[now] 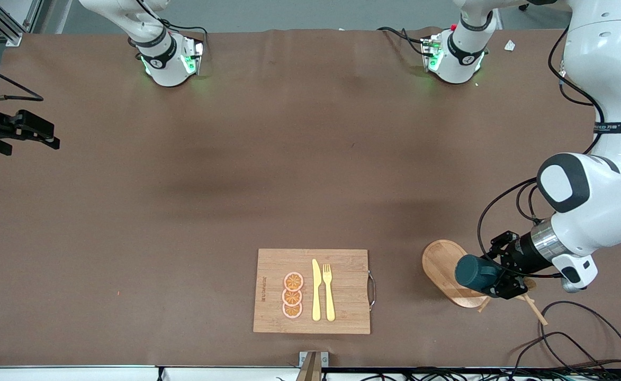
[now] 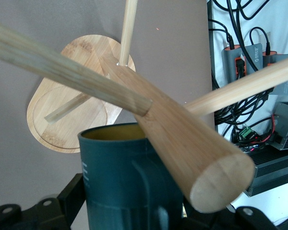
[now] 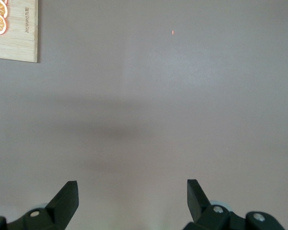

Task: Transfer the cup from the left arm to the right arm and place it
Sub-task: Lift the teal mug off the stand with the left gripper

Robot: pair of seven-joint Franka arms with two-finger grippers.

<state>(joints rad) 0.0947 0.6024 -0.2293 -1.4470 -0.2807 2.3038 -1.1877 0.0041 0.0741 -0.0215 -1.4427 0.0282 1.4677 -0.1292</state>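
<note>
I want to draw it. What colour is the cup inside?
Tan-yellow inside the dark teal cup; the left wrist view shows it best.

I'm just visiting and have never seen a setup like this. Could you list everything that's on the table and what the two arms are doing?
Cup: one, dark teal, lying sideways in the left gripper, over the oval board.
Oval wooden board: one, light wood, toward the left arm's end of the table.
Wooden rack with pegs: one, light wood, beside the cup.
Cutting board: one, light wood, near the front camera, mid-table.
Orange slices: three, orange, on the cutting board.
Knife and fork: two, yellow, beside the slices.
Left gripper: shut on the cup.
Right gripper: open, waiting over bare table.
</note>
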